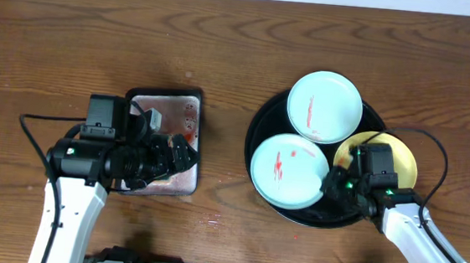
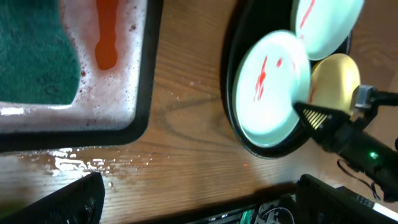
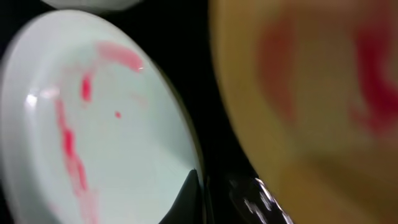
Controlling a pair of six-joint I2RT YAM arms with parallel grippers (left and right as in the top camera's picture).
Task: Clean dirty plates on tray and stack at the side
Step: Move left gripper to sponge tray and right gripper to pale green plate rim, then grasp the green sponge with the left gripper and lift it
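Closest to the right wrist lens, the pale yellow plate [image 3: 311, 93] was a blur with red smears, and just beside it lay a blue-white plate [image 3: 93, 124] streaked red. The right claw [image 1: 336, 184] sat with its jaws together at that plate's rim, between the two plates; whether the rim was pinched could not be made out. From overhead, this plate lay in the near left part of the round black tray [image 1: 252, 133], a second blue-white plate [image 1: 324, 107] with a red mark lay at the far side, overlapping it slightly, and the yellow one lay at the tray's right edge, reaching past the rim, partly under the right arm. Well to the left, the left claw [image 1: 187, 155] hung with jaws wide apart over the rectangular tray [image 1: 166, 93], which held foamy pinkish water, a green sponge [image 2: 34, 56] and an orange-red streak [image 2: 107, 37]. Wet patches [image 2: 81, 163] glistened on the brown table [image 1: 99, 37] beside it.
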